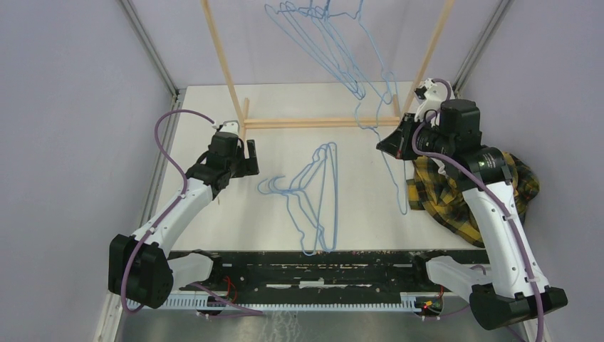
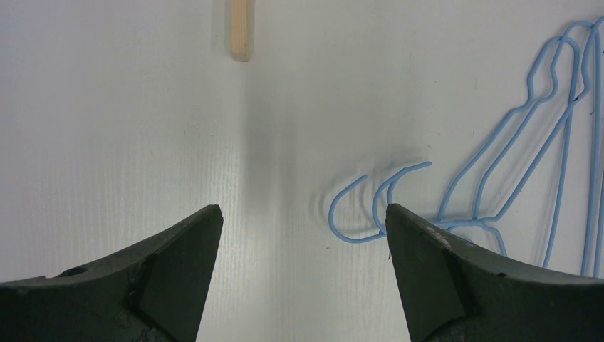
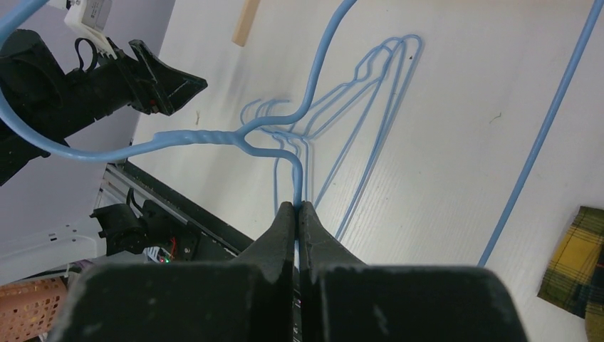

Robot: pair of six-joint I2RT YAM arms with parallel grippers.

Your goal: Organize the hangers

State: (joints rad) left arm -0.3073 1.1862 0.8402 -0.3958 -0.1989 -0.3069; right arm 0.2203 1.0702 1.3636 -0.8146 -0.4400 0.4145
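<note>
Several hangers (image 1: 318,191) lie flat on the white table (image 1: 242,224); more hang from the wooden rack (image 1: 313,122). 1 hanger (image 3: 206,137) is clamped in the right gripper (image 3: 298,208); the left gripper (image 2: 303,228) gapes. Plaid cloth (image 1: 434,199) lies far right.

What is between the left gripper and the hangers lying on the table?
Nothing. In the top view, only bare white table lies between the left gripper and the hangers.

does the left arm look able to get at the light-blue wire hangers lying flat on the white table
Probably yes. The left gripper hovers open over bare white table, and the hooks of the light-blue wire hangers lie just to its right with nothing between them.
</note>
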